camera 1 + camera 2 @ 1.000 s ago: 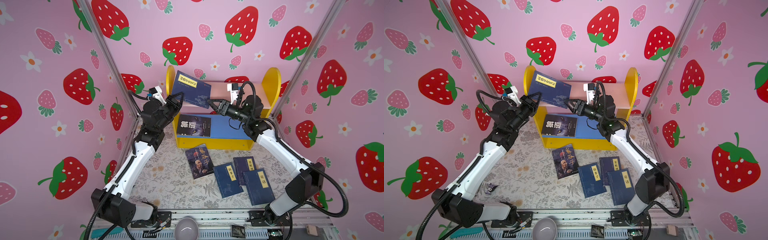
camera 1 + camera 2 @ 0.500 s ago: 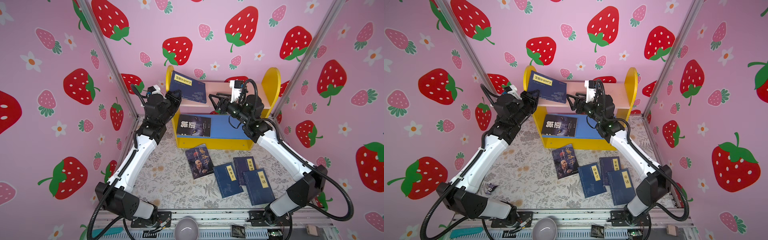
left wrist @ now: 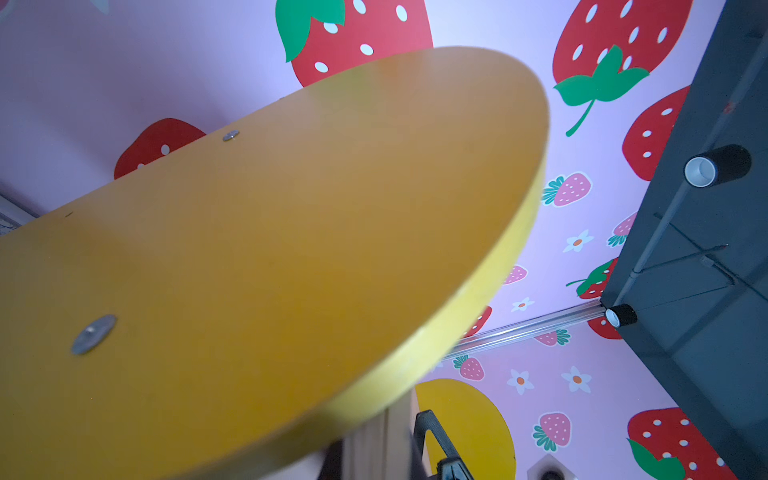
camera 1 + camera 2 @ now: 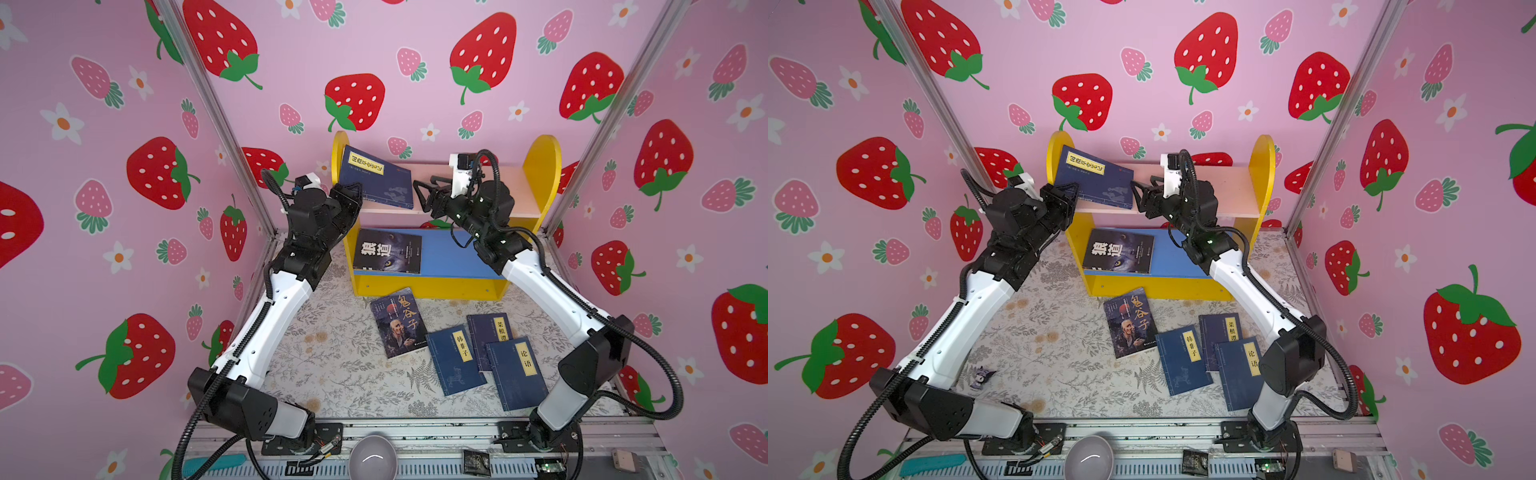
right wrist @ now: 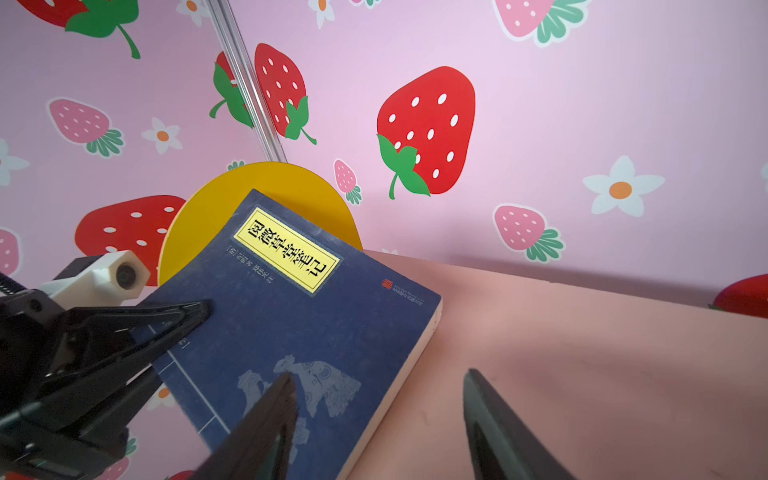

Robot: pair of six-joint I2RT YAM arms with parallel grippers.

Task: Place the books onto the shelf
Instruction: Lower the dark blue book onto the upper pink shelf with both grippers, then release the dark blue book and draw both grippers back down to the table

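Navy book, label 阅微草堂笔记, pinched at corner by left gripper. It is tilted on pink upper board of shelf and leaned against left side panel. Right gripper held spread, empty, just beside book's free edge. Black book 狼道 laid on blue lower board. Portrait book 鬼谷子 and navy books 韩非子, 菜根谭 and 论语 scattered on mat.

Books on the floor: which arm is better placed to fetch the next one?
Right, probably. The right fingers stand open and empty, and the floor books lie on its side. The left fingers are shut on the tilted navy book at the shelf.
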